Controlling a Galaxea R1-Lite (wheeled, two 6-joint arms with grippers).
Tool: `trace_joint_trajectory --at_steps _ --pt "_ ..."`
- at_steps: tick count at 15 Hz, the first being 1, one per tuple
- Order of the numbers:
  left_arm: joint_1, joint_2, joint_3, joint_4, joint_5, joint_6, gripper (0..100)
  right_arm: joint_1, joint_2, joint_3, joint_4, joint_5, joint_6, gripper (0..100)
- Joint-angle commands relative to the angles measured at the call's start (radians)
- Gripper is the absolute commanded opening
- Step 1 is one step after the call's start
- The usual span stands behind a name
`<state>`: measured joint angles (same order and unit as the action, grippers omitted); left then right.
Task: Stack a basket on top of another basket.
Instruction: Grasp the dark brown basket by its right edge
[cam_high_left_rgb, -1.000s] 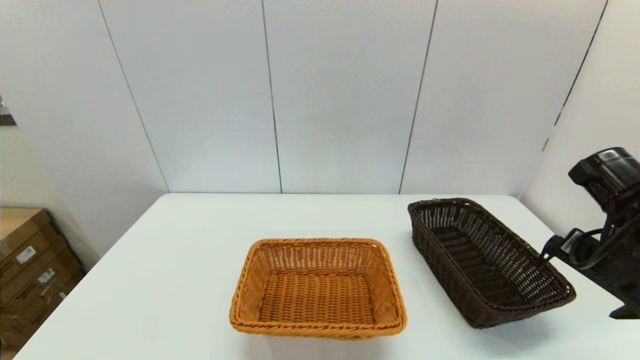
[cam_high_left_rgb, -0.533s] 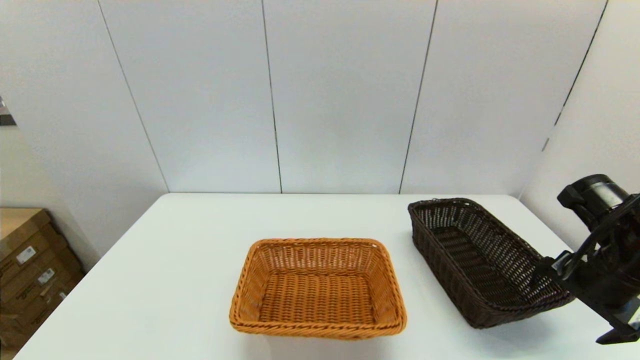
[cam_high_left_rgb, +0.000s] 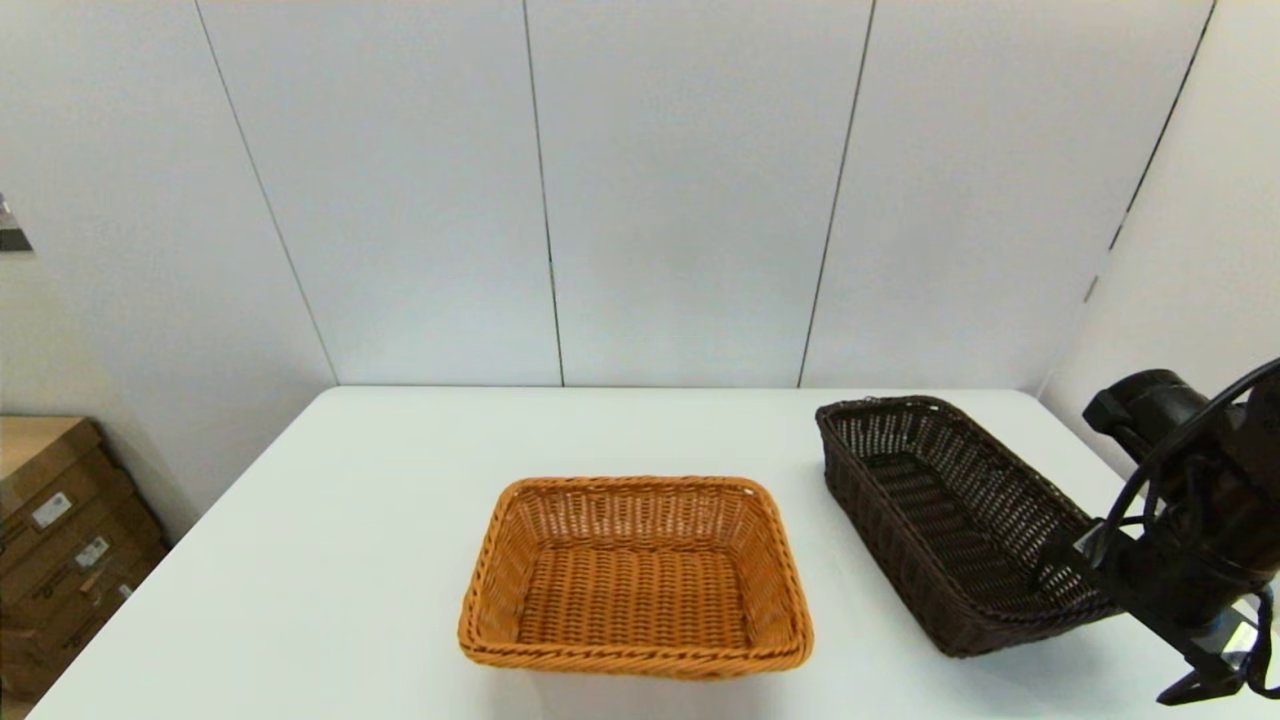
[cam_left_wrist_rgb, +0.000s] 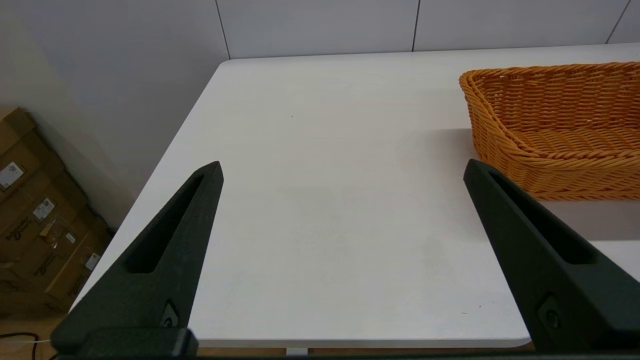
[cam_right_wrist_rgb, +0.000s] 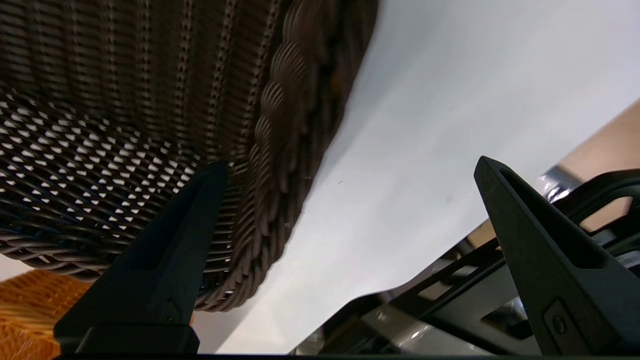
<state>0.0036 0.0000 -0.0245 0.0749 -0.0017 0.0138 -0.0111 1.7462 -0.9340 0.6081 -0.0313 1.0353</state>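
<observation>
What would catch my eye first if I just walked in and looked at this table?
Probably the orange basket, bright against the white table near its front edge. To its right sits a dark brown basket, and the right gripper, jaws open, straddles the braided rim at its near corner. The left gripper is held level and open, facing bare table.

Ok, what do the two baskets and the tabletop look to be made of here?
Dark brown basket: woven wicker-style strands, open weave, braided rim; the slight sheen suggests synthetic rattan, though that is uncertain. Orange basket: the same kind of weave, tighter, with a braided rim. Table: smooth matte white surface, probably laminate.
</observation>
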Motion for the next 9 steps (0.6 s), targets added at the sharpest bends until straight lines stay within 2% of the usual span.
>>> trace_joint_trajectory --at_steps 1,9 --pt "0.001 0.0 0.0 0.0 0.0 0.0 100 0.002 0.052 -0.014 0.004 0.04 0.002 100" --pt "0.001 0.0 0.0 0.0 0.0 0.0 100 -0.001 0.101 -0.025 -0.001 0.113 -0.003 100"
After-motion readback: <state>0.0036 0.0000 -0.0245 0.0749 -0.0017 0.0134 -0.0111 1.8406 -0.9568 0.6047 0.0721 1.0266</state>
